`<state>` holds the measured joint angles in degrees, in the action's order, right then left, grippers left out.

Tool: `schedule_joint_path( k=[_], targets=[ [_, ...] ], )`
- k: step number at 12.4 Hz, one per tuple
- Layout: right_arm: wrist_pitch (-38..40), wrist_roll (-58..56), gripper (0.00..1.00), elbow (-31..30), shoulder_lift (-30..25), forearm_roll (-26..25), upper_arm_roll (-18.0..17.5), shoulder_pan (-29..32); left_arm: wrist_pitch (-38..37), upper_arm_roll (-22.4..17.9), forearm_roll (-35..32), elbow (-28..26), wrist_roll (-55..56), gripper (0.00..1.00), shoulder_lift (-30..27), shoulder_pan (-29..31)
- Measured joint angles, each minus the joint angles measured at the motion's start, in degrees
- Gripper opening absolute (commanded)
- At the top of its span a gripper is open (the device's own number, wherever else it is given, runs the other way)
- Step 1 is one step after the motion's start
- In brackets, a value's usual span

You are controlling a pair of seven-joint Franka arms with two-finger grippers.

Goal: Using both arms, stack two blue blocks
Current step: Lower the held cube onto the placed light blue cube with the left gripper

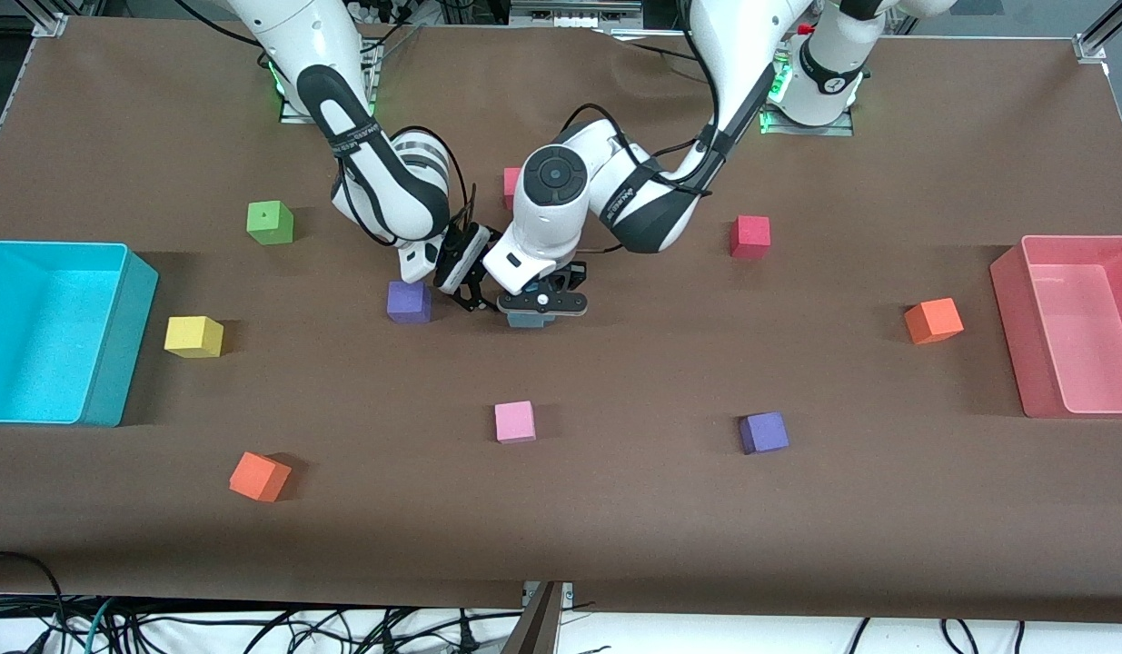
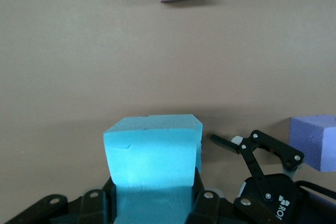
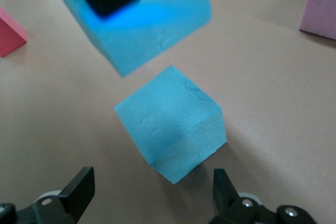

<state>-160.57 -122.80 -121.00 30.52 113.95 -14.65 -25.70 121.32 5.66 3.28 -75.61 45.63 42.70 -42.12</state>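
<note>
Held blue block (image 3: 142, 19) — above its twin (image 3: 170, 121)

A cyan bin (image 1: 115, 345) and a pink bin (image 1: 1010, 318) sit at the bench's (image 1: 615, 509) two ends, with green (image 1: 270, 222), yellow (image 1: 194, 336), orange (image 1: 260, 477) and pink (image 1: 515, 421) cubes scattered between.

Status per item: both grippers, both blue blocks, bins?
left gripper: shut on the held blue block, raised over the table
lower blue block: on the table, free, under the held one
right gripper: open, empty, beside the lower block
cyan bin: empty
pink bin: empty
</note>
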Motion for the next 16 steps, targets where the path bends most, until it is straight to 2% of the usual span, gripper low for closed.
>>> schedule_joint_path(
  k=[10, 11, 12, 13, 16],
  targets=[
    [0.0, -0.18, 1.0, 0.07, 0.04, 0.0, 0.08, -0.01, 2.14, -0.24, 0.0, 0.7, 2.34, 0.0, 2.8, -1.8],
    [0.0, -0.18, 1.0, 0.07, 0.04, 0.0, 0.09, -0.01, 2.14, -0.24, 0.0, 0.91, 2.63, 0.13, 3.07, -1.97],
    [0.0, -0.19, 1.0, 0.07, 0.04, 0.0, 0.13, -0.02, 2.14, -0.24, 0.0, 1.09, 2.79, 0.52, 3.39, -2.12],
    [0.0, -0.19, 1.0, 0.07, 0.04, 0.0, 0.22, -0.02, 2.16, -0.24, 0.0, 1.23, 2.92, 1.0, 3.68, -2.2],
    [0.0, -0.22, 1.0, 0.09, 0.04, 0.0, 0.41, -0.03, 2.18, -0.46, 0.0, 1.31, 3.03, 1.0, 3.89, -2.21]
  ],
)
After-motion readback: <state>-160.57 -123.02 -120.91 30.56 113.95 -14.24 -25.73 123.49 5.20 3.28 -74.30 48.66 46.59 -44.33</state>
